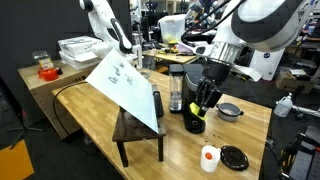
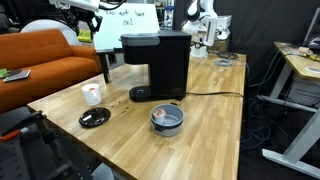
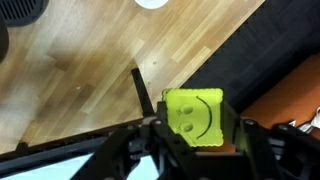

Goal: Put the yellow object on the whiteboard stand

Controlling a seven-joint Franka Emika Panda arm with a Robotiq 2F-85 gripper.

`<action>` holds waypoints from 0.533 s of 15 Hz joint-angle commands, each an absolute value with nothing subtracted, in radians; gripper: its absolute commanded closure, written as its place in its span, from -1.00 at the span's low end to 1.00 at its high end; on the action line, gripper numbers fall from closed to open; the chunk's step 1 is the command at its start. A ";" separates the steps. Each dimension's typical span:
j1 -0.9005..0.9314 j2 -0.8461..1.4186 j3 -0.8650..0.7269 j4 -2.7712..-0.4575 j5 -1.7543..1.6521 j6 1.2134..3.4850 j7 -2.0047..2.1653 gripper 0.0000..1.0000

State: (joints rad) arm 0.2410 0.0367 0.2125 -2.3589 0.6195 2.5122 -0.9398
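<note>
Above the wooden table [image 3: 70, 90], near its edge, the gripper [image 3: 200, 132] pinches the yellow object [image 3: 195, 115] between its fingers, its smiley face showing. In an exterior view, the whiteboard stand [image 1: 138, 130] stands nearby, apart from it.

A light wooden table [image 2: 215, 120] fills the middle of the room. An orange sofa [image 2: 40, 60] stands just beside it, a pale desk [image 2: 300, 62] near its other side, with dark floor [image 2: 285, 135] between.
</note>
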 commanded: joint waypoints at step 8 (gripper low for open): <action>0.174 0.282 0.253 -2.085 0.471 2.584 -0.962 0.43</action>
